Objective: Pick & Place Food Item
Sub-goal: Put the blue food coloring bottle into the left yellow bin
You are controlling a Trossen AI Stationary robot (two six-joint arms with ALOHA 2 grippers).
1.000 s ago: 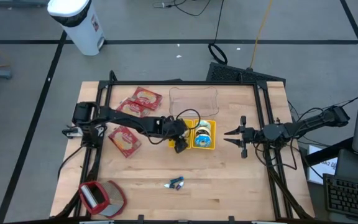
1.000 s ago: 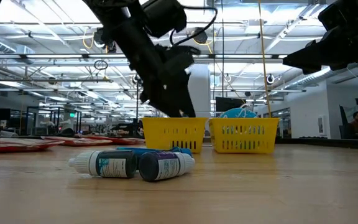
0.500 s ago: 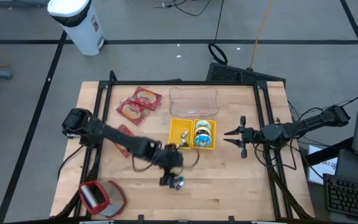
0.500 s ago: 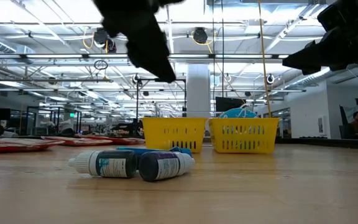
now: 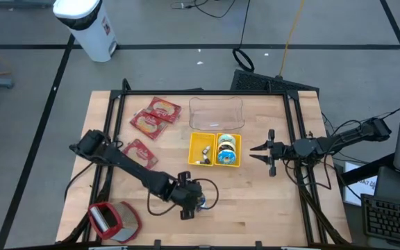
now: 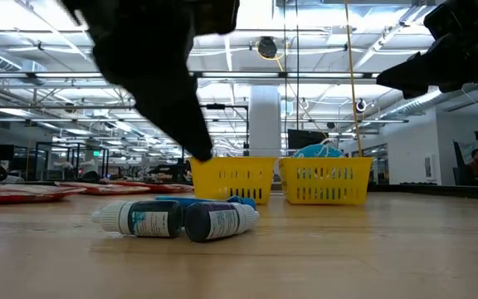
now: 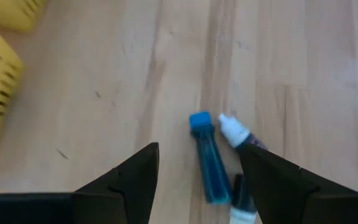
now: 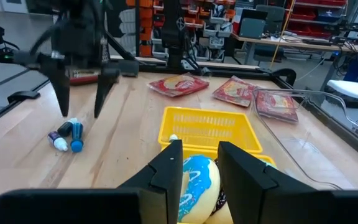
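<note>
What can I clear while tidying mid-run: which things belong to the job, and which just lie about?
Job, as it looks:
- tubes, under the open left gripper
- yellow basket, donuts inside

Lying about:
- packets
- clear tray
- red case
- bin, off the table
- right gripper, waiting beside the basket

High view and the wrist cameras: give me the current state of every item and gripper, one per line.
Left gripper: open, empty, poised above the tubes.
Right gripper: held beside the yellow baskets, empty, not fully shut.
Small tubes: lying flat on the table, bunched together.
Yellow baskets: upright, side by side; one holds donuts, the other more small tubes.
Clear tray: upright, empty.
Red packets: lying flat.
</note>
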